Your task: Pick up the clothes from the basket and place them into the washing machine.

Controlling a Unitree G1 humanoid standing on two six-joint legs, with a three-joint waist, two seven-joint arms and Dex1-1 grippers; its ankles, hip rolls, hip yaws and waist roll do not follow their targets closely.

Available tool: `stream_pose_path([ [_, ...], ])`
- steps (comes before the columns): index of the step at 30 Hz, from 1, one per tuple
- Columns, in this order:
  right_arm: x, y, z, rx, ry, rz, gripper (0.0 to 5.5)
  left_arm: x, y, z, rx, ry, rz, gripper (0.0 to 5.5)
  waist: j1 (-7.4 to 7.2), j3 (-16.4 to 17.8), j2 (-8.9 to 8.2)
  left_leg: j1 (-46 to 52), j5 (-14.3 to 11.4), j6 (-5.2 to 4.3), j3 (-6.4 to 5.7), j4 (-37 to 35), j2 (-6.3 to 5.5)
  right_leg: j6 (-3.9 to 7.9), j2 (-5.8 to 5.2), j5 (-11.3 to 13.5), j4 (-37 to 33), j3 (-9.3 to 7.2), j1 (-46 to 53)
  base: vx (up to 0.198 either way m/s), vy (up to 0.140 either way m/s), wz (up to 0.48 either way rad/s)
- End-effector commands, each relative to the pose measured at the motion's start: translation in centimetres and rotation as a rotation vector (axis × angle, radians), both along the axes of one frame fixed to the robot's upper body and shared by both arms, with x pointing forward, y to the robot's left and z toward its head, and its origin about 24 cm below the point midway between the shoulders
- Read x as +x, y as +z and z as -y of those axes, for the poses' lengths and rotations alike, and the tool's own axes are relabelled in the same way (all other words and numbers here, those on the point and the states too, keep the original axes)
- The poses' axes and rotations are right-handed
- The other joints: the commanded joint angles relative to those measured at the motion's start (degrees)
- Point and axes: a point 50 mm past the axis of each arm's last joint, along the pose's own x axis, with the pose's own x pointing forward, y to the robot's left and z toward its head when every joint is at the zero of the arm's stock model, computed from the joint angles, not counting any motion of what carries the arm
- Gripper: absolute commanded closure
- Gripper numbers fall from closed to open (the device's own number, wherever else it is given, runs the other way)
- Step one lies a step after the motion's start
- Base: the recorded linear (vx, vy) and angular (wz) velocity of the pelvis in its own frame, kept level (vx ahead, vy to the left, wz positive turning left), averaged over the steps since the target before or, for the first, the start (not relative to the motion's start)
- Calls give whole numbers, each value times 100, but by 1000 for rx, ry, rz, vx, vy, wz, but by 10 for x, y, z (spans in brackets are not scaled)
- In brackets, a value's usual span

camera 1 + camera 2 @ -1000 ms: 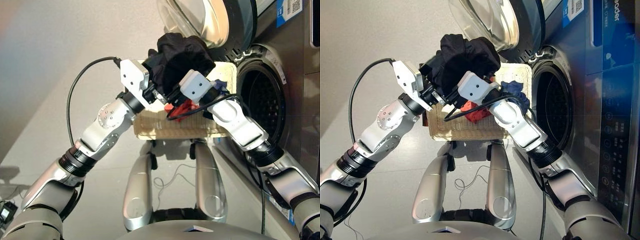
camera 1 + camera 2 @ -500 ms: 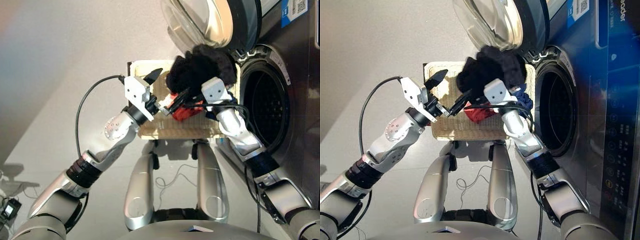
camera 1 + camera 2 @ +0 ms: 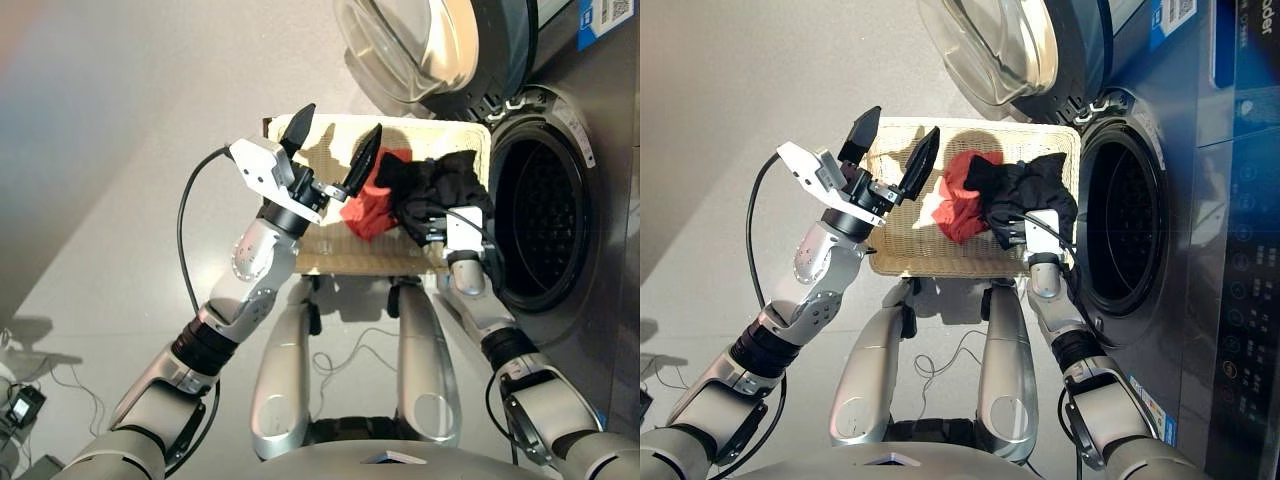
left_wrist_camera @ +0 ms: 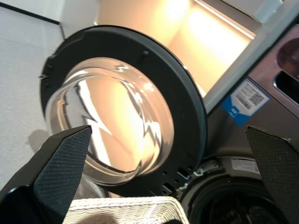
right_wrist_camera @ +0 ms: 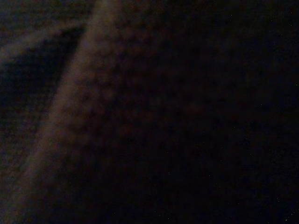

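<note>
Black garment (image 3: 437, 190) now droops lower over the basket (image 3: 330, 250), beside the washing machine (image 3: 540, 220). The left gripper (image 3: 330, 145) has let go, jaws spread wide; the right gripper's grip cannot be told.

The cream wicker basket (image 3: 300, 255) stands just beside the washer (image 3: 590, 200), whose round glass door (image 3: 430, 45) hangs open. A crumpled black garment (image 3: 435, 190) and an orange-red one (image 3: 370, 205) lie touching over the basket.
</note>
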Motion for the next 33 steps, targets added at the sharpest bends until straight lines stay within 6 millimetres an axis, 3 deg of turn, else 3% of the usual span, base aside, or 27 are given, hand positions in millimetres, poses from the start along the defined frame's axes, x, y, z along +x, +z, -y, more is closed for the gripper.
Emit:
stream_pose_path([
  [1, 4, 27, 19, 115, -169, 185, 550, -25, 32, 4, -62, -33, 214, 0, 70, -86, -21, -350, -814, -201, -206, 1194, 161, 521, -182, 158, -271, 426, 283, 0, 0, 0],
  [8, 16, 78, 77, 212, -453, 368, 550, -24, 35, 10, -83, -58, 202, 0, 202, -86, 107, -938, -1052, -183, -311, 1860, 175, 471, -168, -151, 464, 442, -299, 0, 0, 0],
  [15, -3, 123, 145, 280, -720, 538, 550, -23, 30, 10, -78, -66, 170, 0, 289, -86, 242, -1524, -1223, -196, -390, 2365, 178, 447, -163, -355, 994, 483, -894, 0, 0, 0],
  [16, -6, 131, 153, 295, -754, 574, 550, -23, 29, 9, -75, -63, 167, 0, 296, -86, 250, -1618, -1161, -189, -402, 2369, 169, 441, -161, -294, 990, 499, -988, 0, 0, 0],
  [21, -20, 158, 177, 367, -865, 707, 550, -22, 29, 8, -75, -51, 159, 0, 317, -86, 275, -1840, -1190, -198, -394, 2495, 181, 427, -145, -325, 1125, 541, -1255, 0, 0, 0],
  [25, -33, 177, 197, 574, -975, 850, 550, -20, 31, 6, -77, -38, 152, 0, 318, -86, 286, -1939, -1260, -215, -382, 2608, 195, 425, -135, -380, 1245, 585, -1388, 0, 0, 0],
  [33, -42, 178, 217, 799, -1065, 885, 550, -18, 35, 2, -72, -8, 150, 0, 258, -86, 268, -2019, -1283, -235, -338, 2689, 222, 420, -127, -356, 1313, 640, -1513, 0, 0, 0],
])
